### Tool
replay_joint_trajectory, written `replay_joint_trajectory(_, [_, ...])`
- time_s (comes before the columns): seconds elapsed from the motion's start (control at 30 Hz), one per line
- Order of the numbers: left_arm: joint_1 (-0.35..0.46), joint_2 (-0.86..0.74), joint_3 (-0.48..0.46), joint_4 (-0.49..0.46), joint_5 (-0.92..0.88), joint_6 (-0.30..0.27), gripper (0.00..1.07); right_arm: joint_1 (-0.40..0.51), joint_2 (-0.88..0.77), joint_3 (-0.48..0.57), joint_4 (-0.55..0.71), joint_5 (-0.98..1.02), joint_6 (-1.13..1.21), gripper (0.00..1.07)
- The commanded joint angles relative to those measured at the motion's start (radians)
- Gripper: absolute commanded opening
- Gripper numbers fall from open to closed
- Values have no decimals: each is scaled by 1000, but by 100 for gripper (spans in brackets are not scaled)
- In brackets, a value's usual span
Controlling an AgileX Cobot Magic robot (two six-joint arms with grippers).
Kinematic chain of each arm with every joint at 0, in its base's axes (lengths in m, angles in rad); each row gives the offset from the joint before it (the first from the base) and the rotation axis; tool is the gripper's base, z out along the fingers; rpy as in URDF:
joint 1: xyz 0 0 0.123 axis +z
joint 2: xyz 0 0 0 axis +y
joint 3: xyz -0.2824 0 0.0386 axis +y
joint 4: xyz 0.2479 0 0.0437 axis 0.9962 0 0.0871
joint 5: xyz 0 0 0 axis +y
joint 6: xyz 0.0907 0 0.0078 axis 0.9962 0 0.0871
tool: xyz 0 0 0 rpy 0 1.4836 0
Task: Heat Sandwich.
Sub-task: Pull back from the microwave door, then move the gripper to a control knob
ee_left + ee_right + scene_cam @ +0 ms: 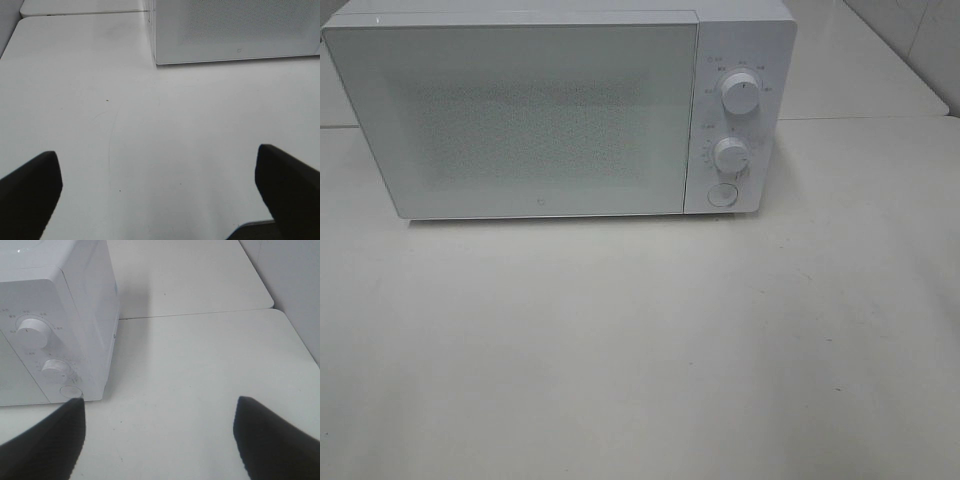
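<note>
Left end effector (157, 165) stands wide, its two black fingers (30, 195) far apart with only bare white table (150, 125) between them and nothing held. Ahead of it and off to its right sits a white microwave (235, 30), of which the lower part of the shut door and the near corner show in the left wrist view.

Right end effector (160, 405) is also spread wide and grips nothing; bare table (200, 360) lies between its dark fingers (270, 440). Ahead of it and to its left is the microwave's (55, 325) control side: an upper knob (31, 331), a lower knob (56, 367) and a round button (70, 391) below them. One fingertip appears just in front of that button; whether they touch cannot be told. Further ahead a seam separates this table from a second table (195, 280).

From the high camera the microwave (540, 110) stands on the table (640, 350) with its door closed, and neither end effector is in that view. No view shows the sandwich, so its place cannot be told.
</note>
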Motion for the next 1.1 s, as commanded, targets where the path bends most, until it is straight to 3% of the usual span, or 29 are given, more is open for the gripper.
replay_joint_trajectory(0.03, [4, -23, 3, -1, -12, 0, 98, -4, 51, 7, -3, -107, 4, 76])
replay_joint_trajectory(0.43, [4, -23, 3, -1, -12, 0, 98, -2, 249, 126, 12, -541, -16, 76])
replay_joint_trajectory(0.63, [4, -23, 3, -1, -12, 0, 98, 4, 363, 186, 151, -754, -98, 77])
replay_joint_trajectory(1.1, [4, -23, 3, -1, -12, 0, 98, 293, 549, 226, 520, -1051, -399, 76])
